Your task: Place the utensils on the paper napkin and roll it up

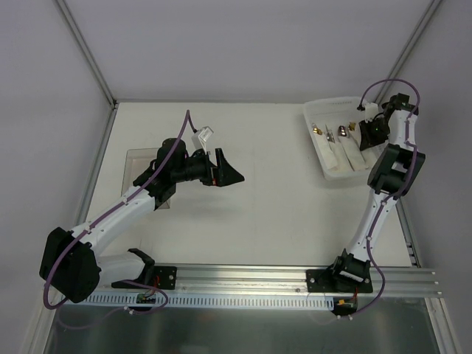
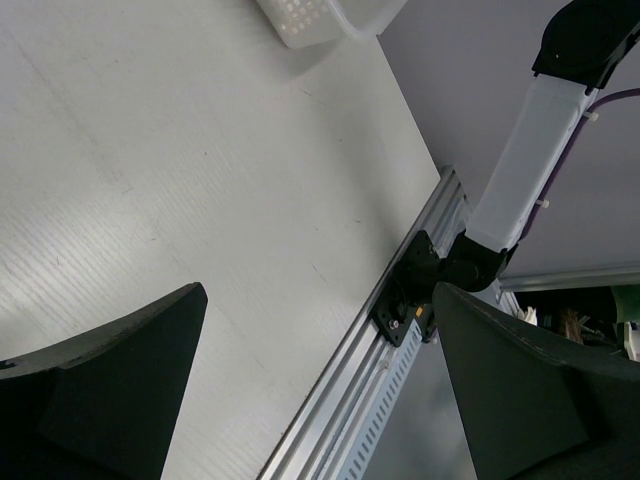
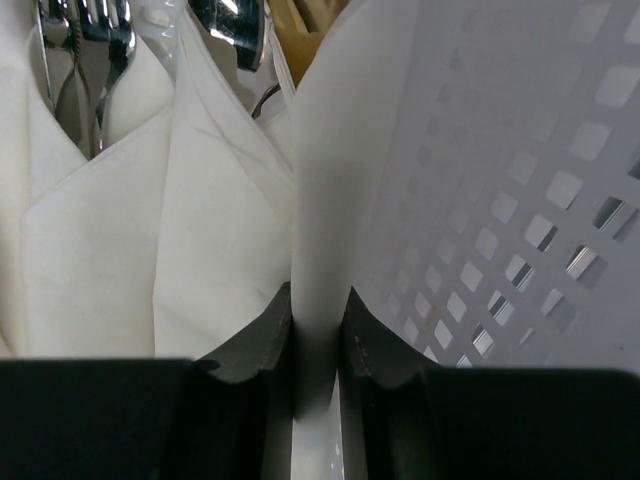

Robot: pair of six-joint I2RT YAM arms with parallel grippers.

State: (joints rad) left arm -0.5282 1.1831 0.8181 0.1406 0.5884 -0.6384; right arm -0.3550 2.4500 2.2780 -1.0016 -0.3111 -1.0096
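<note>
Left arm: forearm angled forward and to the right; left end effector points right, jaws spread wide, nothing between them. Right arm: stretched forward, wrist folded left; right end effector jaws clamped on a white napkin in the bin

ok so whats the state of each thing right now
left gripper: open, empty, over the table
right gripper: shut on one of the napkins, one finger on each side of it
basket: on the table, upright
utensils: lying in the basket, tucked into napkins, heads sticking out
napkins: folded, in the basket
</note>
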